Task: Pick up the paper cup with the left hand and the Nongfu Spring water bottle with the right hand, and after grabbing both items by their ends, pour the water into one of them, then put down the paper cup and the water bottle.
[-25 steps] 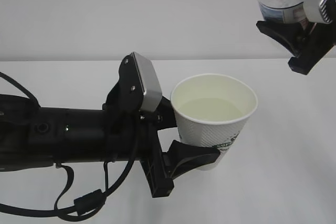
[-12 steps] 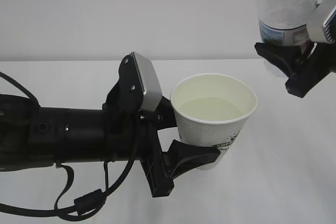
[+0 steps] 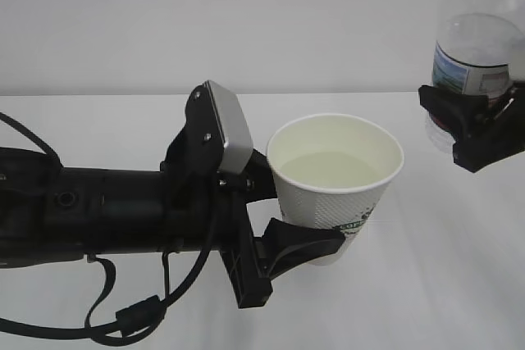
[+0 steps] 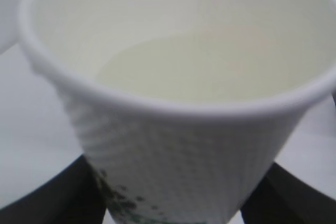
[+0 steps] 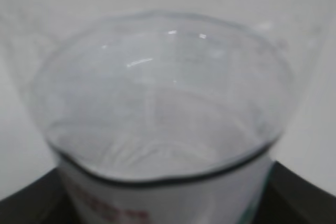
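Your left hand (image 3: 316,223) is clamped on the paper cup (image 3: 336,182), jaws around its lower half, cup upright and above the table (image 3: 426,284). Water (image 3: 332,170) sits inside the cup, well below the rim. Up and to the right of the cup, your right hand (image 3: 476,125) grips the water bottle (image 3: 476,59) near its base; the bottle stands roughly upright, apart from the cup, top cut off by the frame.
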Motion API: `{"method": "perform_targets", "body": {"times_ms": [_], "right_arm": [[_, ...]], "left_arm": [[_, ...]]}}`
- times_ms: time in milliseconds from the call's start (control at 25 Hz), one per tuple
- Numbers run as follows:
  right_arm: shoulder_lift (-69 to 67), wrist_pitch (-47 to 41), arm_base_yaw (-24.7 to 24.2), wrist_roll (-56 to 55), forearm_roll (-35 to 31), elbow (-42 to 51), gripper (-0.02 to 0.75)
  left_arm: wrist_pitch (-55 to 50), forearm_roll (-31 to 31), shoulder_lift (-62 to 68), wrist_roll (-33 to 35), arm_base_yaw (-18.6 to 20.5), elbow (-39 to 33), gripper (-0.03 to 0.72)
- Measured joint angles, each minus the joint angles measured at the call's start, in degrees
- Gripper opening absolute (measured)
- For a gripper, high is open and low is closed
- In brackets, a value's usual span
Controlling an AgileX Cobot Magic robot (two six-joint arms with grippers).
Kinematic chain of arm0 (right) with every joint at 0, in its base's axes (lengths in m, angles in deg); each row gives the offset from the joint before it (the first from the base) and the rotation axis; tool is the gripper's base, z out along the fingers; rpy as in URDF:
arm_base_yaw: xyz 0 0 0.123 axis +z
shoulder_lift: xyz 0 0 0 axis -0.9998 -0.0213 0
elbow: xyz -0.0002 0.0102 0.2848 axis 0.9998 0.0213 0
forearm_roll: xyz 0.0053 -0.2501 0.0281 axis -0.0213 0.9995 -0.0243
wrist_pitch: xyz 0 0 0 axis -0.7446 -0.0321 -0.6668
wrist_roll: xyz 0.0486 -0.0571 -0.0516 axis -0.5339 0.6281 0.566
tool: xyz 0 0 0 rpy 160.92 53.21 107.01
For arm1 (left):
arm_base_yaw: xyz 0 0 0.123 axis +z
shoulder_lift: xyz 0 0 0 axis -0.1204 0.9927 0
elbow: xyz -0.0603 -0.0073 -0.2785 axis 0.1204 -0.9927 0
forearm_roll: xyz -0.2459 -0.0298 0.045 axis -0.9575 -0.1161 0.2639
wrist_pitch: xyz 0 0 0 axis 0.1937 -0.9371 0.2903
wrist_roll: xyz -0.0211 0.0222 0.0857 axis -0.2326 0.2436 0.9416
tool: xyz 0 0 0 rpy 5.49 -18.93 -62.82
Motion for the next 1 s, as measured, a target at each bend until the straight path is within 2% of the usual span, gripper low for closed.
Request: {"method": "perform_targets", "body": {"times_ms": [480, 1000], "right_arm": [[0.0, 2.4, 0.0, 3.9, -14.1, 4.2, 0.522], [-2.3, 3.4, 0.0, 4.6, -21.1, 4.5, 0.522]], "left_arm": [[0.1, 0.0, 0.0, 0.0, 0.0, 0.0, 0.500], [0.2, 0.0, 0.0, 0.0, 0.0, 0.0, 0.500]]}}
